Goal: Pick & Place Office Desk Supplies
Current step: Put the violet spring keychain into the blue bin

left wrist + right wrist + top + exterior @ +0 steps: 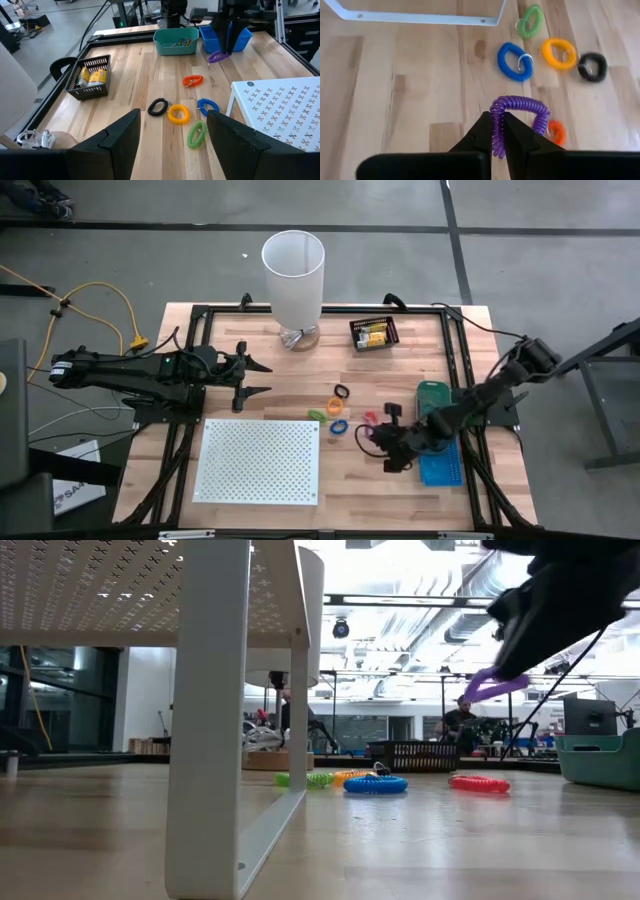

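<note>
1 loop is in hand: your right claw point(498, 131) is pinched on the purple coil loop point(516, 118) and holds it lifted clear of the counter point(400, 370), near the blue bin point(226, 36) and the teal bin point(175, 41) at the right side. This looks like the carry step, with the drop-off not yet done. Your next move calls for bringing the loop over whichever bin you mean it for, then parting the fingers only once it hangs inside the rim. 5 more loops lie on the counter: green point(531, 20), blue point(512, 61), yellow point(558, 53), black point(591, 66) and orange-red point(192, 80). Your left claw point(172, 132) waits spread wide, holding nothing, beside the white perforated board point(258, 461).
</note>
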Robot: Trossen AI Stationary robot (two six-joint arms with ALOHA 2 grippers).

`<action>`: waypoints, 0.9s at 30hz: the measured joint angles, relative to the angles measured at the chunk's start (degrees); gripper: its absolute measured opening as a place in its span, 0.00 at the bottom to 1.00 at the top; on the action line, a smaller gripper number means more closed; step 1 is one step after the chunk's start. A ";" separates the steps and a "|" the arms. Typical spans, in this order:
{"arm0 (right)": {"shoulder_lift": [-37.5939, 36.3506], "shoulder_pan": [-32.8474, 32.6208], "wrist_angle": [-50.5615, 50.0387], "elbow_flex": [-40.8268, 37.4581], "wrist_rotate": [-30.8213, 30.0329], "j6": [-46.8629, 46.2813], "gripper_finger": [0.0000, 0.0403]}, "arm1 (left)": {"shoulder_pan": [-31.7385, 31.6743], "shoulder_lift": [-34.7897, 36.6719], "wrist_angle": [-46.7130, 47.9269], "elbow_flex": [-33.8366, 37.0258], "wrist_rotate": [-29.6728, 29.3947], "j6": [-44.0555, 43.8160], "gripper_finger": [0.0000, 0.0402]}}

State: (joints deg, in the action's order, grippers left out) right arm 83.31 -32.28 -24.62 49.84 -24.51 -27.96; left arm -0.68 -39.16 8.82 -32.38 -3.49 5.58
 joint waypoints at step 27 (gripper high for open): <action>-6.77 -27.39 -32.14 0.03 -6.90 -54.67 0.04 | 0.01 0.00 0.04 0.00 0.02 0.00 0.55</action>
State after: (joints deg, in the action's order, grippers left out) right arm 76.54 -59.66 -56.76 49.87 -31.40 -82.63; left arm -0.67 -39.16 8.86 -32.38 -3.47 5.58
